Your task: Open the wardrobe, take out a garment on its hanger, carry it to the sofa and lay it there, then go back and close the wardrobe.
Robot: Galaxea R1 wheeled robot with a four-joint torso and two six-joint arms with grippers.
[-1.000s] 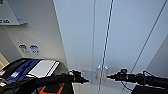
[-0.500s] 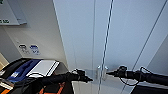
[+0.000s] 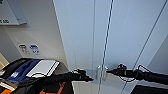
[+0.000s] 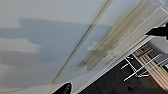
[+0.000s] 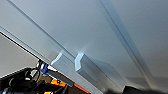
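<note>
The wardrobe (image 3: 120, 37) stands straight ahead with both doors shut, its two pale handles (image 3: 101, 72) side by side where the doors meet. The left hand (image 3: 88, 78) is just left of the handles, the right hand (image 3: 110, 71) just right of them, tip at the right handle. Whether either hand is wide or narrow cannot be told. A wall (image 3: 37, 32) with small signs lies to the left.

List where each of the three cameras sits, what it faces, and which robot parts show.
Head view: high on the robot, facing the closed wardrobe; both arms reach toward the handles.
Left wrist view: on the left arm, close against a door.
Right wrist view: on the right arm, looking along the handles.
Shared: wardrobe and handles.
</note>
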